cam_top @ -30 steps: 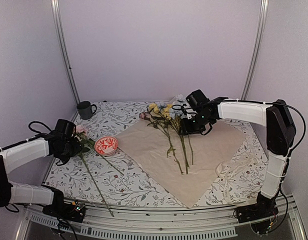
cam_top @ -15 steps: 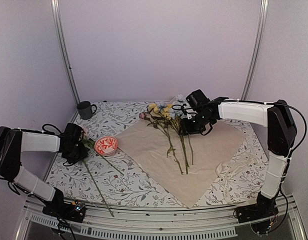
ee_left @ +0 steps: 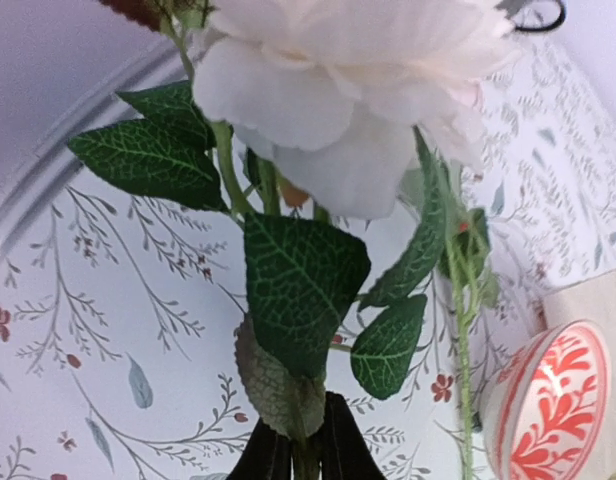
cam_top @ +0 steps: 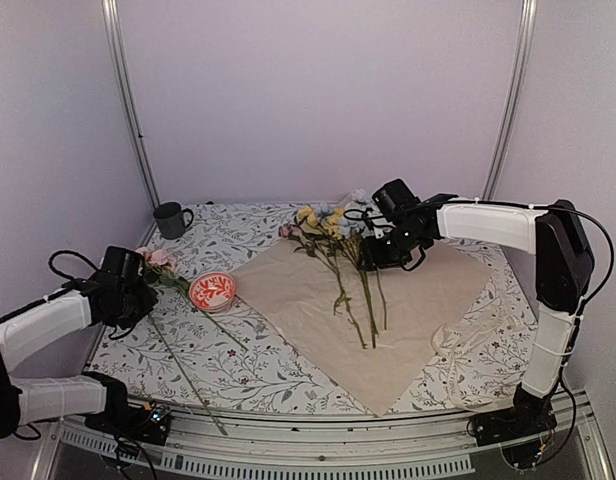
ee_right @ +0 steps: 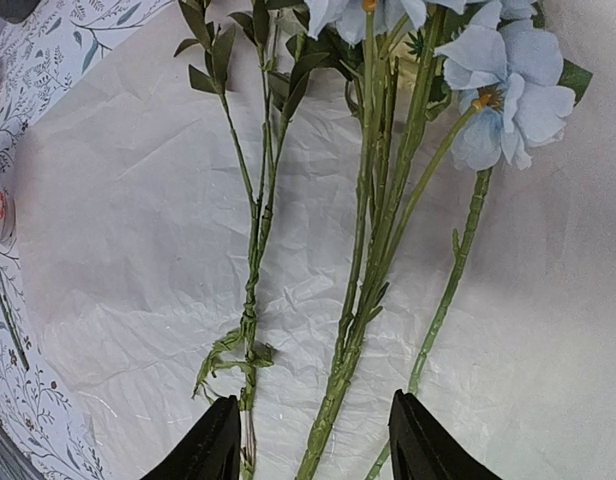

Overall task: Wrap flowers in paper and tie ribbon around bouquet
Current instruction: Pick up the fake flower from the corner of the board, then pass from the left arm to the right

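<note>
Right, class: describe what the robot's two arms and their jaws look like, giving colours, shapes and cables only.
Both the left arm and the right arm are built of smooth white tube-like sections joined by chunky black joints, with black wrist ends. Thin black cables loop loosely along them. The jaws are black, flat blades tapering to points. No markings can be made out.

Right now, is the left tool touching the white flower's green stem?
Touching. Left wrist view: left tool pinches white flower's green stem.
</note>
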`<act>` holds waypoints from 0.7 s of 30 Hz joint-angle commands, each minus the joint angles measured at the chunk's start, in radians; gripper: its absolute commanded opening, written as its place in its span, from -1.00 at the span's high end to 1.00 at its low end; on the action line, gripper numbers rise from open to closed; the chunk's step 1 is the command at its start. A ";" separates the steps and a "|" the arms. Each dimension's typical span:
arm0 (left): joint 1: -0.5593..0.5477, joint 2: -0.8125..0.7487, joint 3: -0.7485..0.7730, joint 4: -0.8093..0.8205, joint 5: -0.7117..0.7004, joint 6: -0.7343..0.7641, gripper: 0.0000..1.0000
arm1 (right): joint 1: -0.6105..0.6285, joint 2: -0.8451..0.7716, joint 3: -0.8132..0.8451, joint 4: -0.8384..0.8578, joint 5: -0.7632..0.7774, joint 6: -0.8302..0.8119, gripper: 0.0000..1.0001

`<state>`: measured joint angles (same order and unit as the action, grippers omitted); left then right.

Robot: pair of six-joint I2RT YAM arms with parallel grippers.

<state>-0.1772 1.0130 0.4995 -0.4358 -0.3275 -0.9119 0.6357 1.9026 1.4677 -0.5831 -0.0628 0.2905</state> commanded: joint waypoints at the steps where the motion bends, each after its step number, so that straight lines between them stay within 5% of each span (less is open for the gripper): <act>1: -0.013 -0.145 0.089 -0.144 -0.216 -0.059 0.87 | 0.008 -0.045 -0.007 0.000 -0.003 -0.007 -0.06; 6: -0.023 -0.279 0.162 -0.124 -0.276 -0.001 0.88 | 0.009 -0.067 -0.001 0.015 -0.048 -0.014 -0.10; 12: -0.097 -0.308 0.303 0.020 -0.147 0.102 0.88 | 0.100 -0.166 0.001 0.187 -0.276 -0.143 -0.16; 17: -0.265 -0.265 0.333 0.276 -0.019 0.161 0.88 | 0.233 -0.184 0.011 0.432 -0.579 -0.201 -0.34; 21: -0.372 -0.196 0.309 0.534 0.151 0.184 0.88 | 0.303 -0.100 0.109 0.509 -0.638 -0.167 -0.64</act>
<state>-0.4595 0.7525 0.8211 -0.2104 -0.3595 -0.7883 0.8883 1.7401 1.4956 -0.2317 -0.5411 0.1329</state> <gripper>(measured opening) 0.067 0.752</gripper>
